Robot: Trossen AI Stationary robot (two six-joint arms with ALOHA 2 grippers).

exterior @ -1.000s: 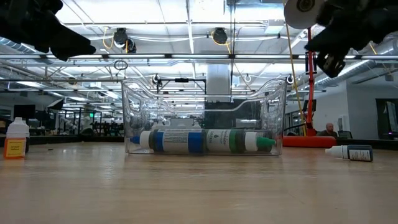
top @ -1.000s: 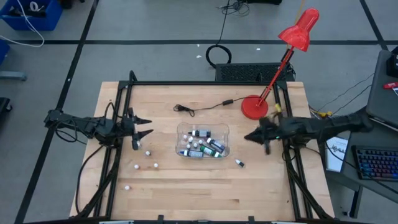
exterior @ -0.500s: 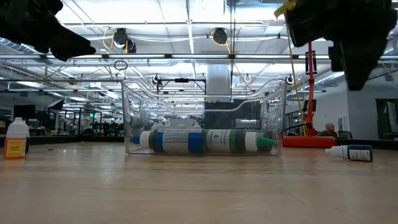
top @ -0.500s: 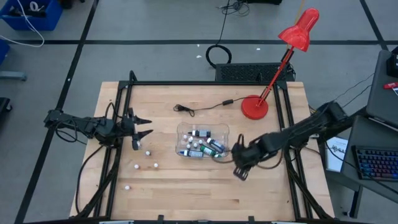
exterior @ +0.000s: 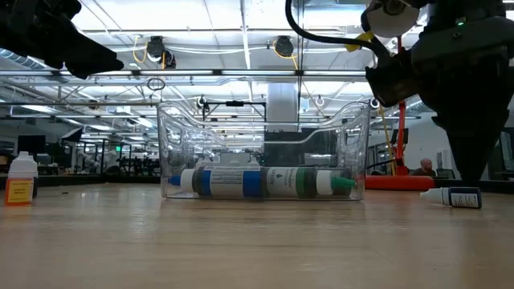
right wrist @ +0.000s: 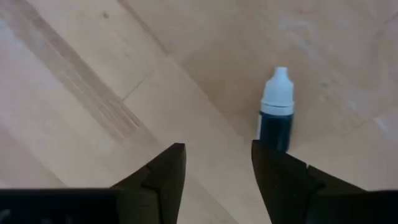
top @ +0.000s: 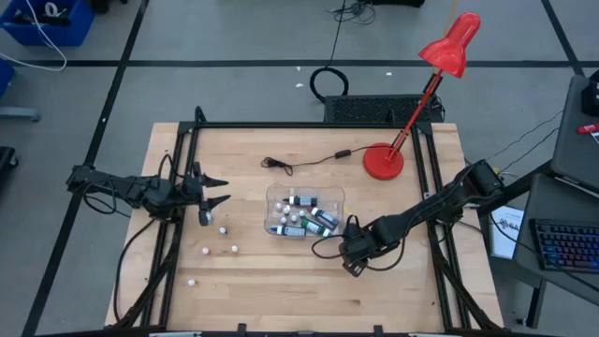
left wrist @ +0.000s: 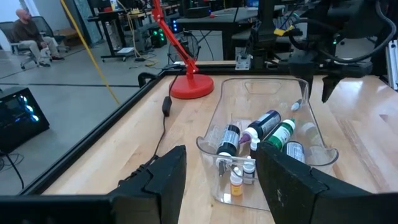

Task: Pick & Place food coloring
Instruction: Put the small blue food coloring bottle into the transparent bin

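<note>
A dark food coloring bottle (right wrist: 275,113) with a white cap lies on its side on the wood, just right of the clear tub (top: 306,212); it also shows in the low view (exterior: 454,197). My right gripper (right wrist: 217,168) hangs above the table beside this bottle, fingers pointing down and open, touching nothing. The tub holds several more bottles (left wrist: 267,127). Others stand loose at the left (top: 223,229). My left gripper (top: 221,191) waits open, left of the tub.
A red desk lamp (top: 384,161) stands at the back right, and its black cord (top: 299,164) runs behind the tub. In the low view a white bottle with an orange label (exterior: 22,178) stands upright at the left. Bare wood lies in front of the tub.
My right gripper has swung from just right of the tub toward the table's near side. It has come down over the loose bottle right of the tub and tipped so that its fingers point down. The bottles have stayed where they were.
</note>
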